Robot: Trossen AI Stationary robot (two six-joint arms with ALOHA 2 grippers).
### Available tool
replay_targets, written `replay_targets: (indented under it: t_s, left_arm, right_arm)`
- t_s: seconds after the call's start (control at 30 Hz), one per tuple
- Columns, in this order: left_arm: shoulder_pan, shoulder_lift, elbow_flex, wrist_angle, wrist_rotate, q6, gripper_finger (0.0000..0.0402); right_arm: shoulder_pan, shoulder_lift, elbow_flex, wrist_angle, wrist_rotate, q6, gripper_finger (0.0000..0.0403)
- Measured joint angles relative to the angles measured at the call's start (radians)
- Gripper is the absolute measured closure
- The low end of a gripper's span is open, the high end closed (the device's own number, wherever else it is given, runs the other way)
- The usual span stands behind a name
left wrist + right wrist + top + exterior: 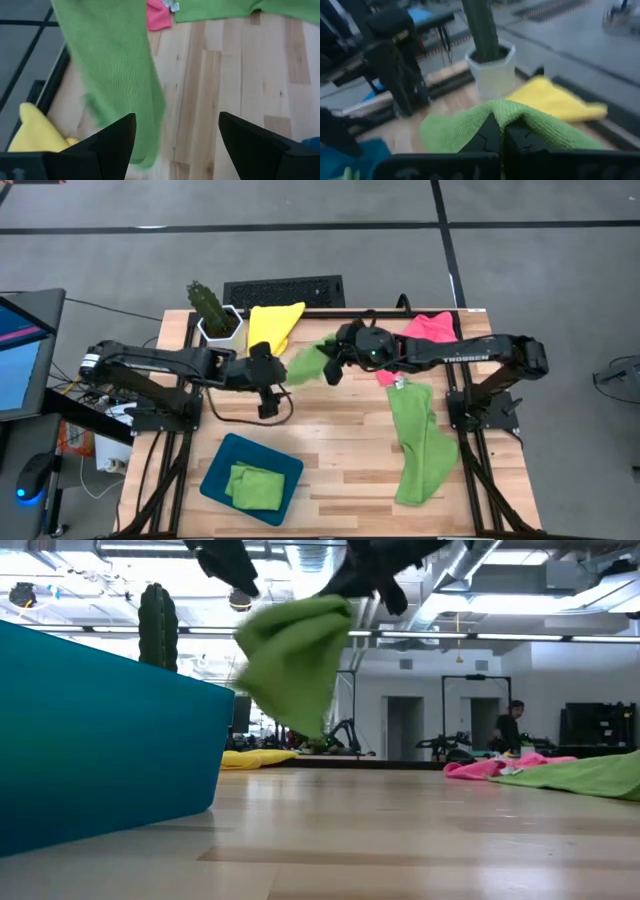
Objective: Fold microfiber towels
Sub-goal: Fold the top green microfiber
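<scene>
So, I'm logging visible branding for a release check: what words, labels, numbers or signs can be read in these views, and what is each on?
"TROSSEN", as it reads, in white letters along the right arm in the high view.
Small white tag on the pink towel in the left wrist view: too small to read.
Monitor at the table's left: lit, but no text legible.
Nothing readable in the low or right wrist views.

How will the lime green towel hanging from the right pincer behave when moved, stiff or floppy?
Probably floppy: the lime green towel drapes limply below the right pincer, which is shut on a pinched ridge of it. Likely light, since a small pinch carries it. It may swing if moved fast.
</scene>
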Motion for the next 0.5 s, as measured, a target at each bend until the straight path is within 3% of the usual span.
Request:
replay_targets:
  t_s: [0.13, 0.27, 0.5]
  left_arm:
    - [-0.003, -0.046, 0.001, -0.016, -0.003, -0.053, 0.0124]
    - [-0.016, -0.057, 0.001, -0.044, -0.001, -0.07, 0.0124]
    - [-0.05, -0.036, 0.0, -0.056, 0.0, -0.046, 0.0124]
  right_arm:
    - [-0.01, 0.006, 0.004, -0.035, -0.004, -0.015, 0.0385]
    - [0.023, 0.006, -0.063, -0.122, 0.007, 0.076, 0.0384]
    - [0.076, -0.004, -0.326, -0.244, 0.061, 0.427, 0.038]
